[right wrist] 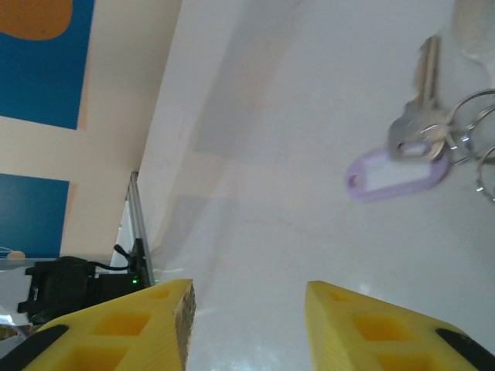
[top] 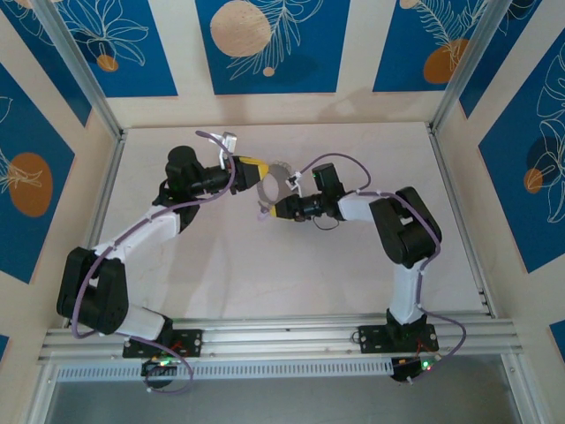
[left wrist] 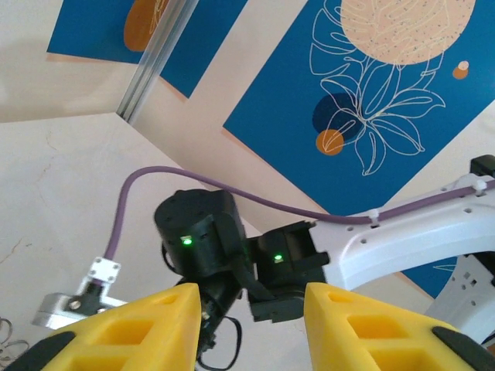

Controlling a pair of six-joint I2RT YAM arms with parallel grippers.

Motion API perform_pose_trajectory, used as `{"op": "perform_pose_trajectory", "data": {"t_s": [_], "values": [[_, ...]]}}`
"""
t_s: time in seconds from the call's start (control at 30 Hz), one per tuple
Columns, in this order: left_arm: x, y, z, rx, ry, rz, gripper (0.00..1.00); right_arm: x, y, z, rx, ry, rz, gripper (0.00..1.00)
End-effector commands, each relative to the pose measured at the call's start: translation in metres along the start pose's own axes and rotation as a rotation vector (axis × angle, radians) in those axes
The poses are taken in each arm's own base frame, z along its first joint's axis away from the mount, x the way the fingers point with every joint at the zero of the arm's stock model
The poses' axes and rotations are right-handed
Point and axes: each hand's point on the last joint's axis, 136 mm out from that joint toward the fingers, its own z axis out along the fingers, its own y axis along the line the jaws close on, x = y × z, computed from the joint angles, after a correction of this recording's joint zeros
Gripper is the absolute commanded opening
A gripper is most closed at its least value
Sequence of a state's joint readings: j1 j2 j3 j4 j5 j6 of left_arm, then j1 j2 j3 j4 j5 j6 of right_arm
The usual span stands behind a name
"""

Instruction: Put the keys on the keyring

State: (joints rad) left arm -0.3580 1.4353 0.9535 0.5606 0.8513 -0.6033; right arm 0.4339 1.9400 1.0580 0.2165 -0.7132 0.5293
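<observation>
- Right gripper (right wrist: 247, 295) gapes empty; left gripper (left wrist: 251, 297) stands parted too, nothing between.
- Key (right wrist: 423, 77) looks hooked onto the keyring (top: 281, 166), so threading seems done.

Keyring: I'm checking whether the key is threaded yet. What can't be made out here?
Right wrist view: the keyring is cut off by the right edge; its join with the key is unclear.
Top view: both are too small to read.
Left wrist view: wire loops cropped at the bottom-left corner.
</observation>
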Motion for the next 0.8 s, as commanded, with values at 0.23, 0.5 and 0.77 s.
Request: {"op": "perform_pose_trajectory", "data": {"t_s": [0.23, 0.5, 0.77], "values": [[-0.008, -0.008, -0.009, -0.017, -0.036, 0.032, 0.61, -0.036, 0.078, -0.074, -0.009, -0.169, -0.184, 0.56], [-0.023, 0.009, -0.033, -0.243, -0.130, 0.143, 1.00, -0.056, 0.072, -0.147, 0.144, -0.357, -0.164, 0.99], [-0.042, 0.031, -0.109, -0.680, -0.349, 0.438, 1.00, -0.075, 0.008, -0.233, 0.562, -0.674, -0.029, 0.99]]}}
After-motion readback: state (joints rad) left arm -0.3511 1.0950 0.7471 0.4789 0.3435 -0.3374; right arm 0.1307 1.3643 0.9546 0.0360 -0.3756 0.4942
